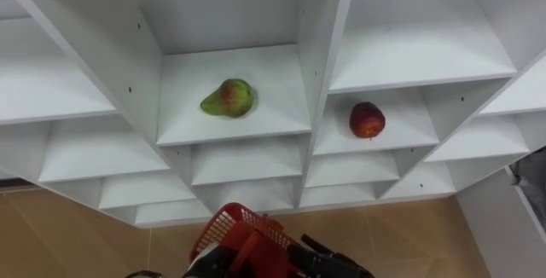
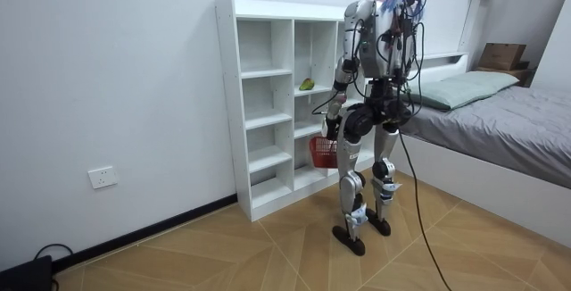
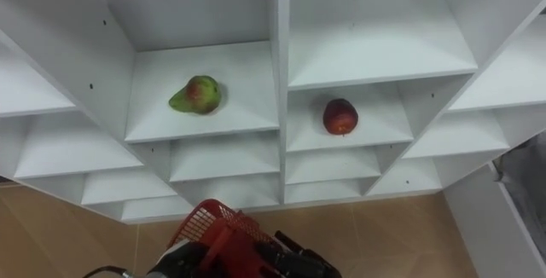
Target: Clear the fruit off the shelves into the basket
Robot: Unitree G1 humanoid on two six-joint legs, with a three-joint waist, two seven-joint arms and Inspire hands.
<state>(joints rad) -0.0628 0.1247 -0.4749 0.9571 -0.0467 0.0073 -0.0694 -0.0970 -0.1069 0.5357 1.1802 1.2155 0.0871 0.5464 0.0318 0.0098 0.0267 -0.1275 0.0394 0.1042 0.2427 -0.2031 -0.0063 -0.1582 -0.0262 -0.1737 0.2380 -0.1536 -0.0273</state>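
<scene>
**A:** Where are the fruits?

**B:** Both are in the closet (image 1: pixel 213 14), one on each side of its middle divider (image 1: pixel 320 56). The pear (image 1: pixel 229 98) lies on its side in the compartment just left of the divider. The apple (image 1: pixel 367 119) sits just right of it, on a shelf set a little lower. Nothing touches either one.

**A:** And the hand?

**B:** The left hand (image 2: pixel 326 127) hangs low in front of the divider, closed round the handle of the red basket (image 1: pixel 241 227). The basket is off the floor, well below both fruits.

**A:** What could go wrong from here?

**B:** I see three risks. The pear is round and resting on its side, so a glancing touch could roll it deeper, away from the divider. The compartments are narrow, so an arm coming in crooked may knock the divider or the shelf above. And if the robot leans in, the hanging basket could swing against the lower shelves beside the divider and spoil the reach.
</scene>
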